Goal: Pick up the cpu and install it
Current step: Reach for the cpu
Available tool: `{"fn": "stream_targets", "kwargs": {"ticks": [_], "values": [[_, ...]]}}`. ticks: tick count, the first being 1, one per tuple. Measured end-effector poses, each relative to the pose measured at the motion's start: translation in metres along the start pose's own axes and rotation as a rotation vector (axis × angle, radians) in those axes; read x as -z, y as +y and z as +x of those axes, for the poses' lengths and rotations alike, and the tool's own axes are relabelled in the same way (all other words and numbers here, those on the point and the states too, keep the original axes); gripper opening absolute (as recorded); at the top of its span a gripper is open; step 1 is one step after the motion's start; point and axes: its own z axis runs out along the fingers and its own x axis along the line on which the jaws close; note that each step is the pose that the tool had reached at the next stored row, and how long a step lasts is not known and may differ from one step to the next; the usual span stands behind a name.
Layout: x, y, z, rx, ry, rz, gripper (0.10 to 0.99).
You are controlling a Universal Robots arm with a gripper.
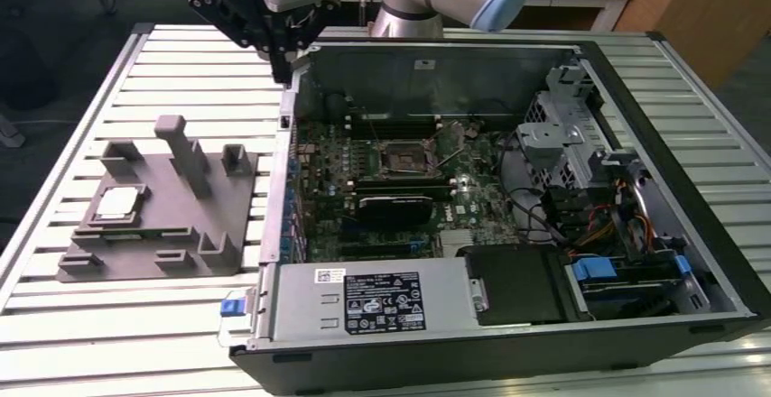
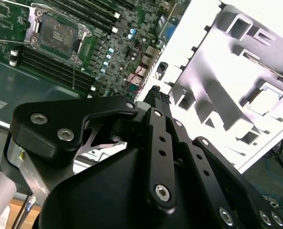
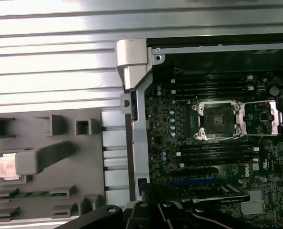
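Cpu: flat, pale silver square

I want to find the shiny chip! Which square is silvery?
The cpu lying in the grey fixture outside the computer case: its top is pale silver. The square socket on the motherboard is dark.

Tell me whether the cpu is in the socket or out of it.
Out. The cpu lies flat in a recess of the grey fixture, outside the case; the motherboard socket is empty.
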Motion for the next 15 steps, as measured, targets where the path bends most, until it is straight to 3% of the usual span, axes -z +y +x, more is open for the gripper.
{"fn": "stream_targets", "kwargs": {"ticks": [15], "values": [[0.0006, -0.0016, 0.0208, 0.000, -0.0005, 0.000, 0.106]]}}
